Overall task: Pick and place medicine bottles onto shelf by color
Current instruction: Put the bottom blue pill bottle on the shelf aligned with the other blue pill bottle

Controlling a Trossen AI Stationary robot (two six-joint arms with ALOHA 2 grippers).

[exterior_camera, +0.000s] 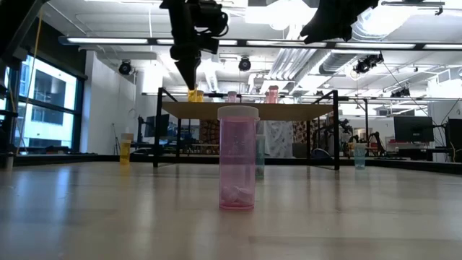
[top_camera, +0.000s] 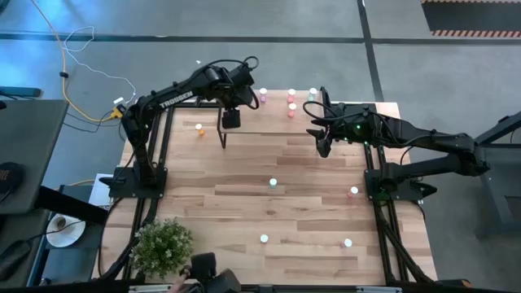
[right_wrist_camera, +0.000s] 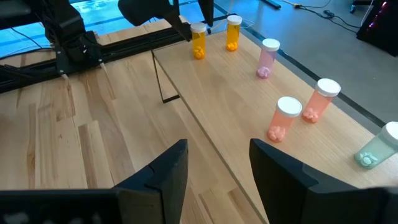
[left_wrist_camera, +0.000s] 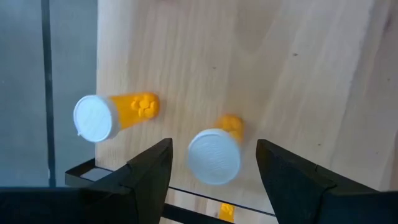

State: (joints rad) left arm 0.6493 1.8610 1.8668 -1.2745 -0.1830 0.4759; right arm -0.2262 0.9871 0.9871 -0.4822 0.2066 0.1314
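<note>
The shelf (top_camera: 269, 118) stands at the table's far side and carries a row of upright medicine bottles. My left gripper (left_wrist_camera: 214, 168) points down over the shelf's left end, open. Its fingers stand on either side of an orange bottle (left_wrist_camera: 214, 155) with a gap on both sides. A second orange bottle (left_wrist_camera: 99, 117) stands just beside it. Farther along the shelf are a pink-purple bottle (right_wrist_camera: 267, 57), two red ones (right_wrist_camera: 283, 118) (right_wrist_camera: 318, 98) and a pale green one (right_wrist_camera: 376, 149). My right gripper (right_wrist_camera: 217, 168) hangs open above the shelf's near right edge, holding nothing.
Loose bottles stand on the tabletop: an orange one (top_camera: 199, 129) left of the shelf, a pink one (exterior_camera: 238, 159) close to the low camera, and others at mid-table (top_camera: 273, 183), right (top_camera: 353, 191) and near the front (top_camera: 264, 238). A potted plant (top_camera: 163, 244) sits at the near left corner.
</note>
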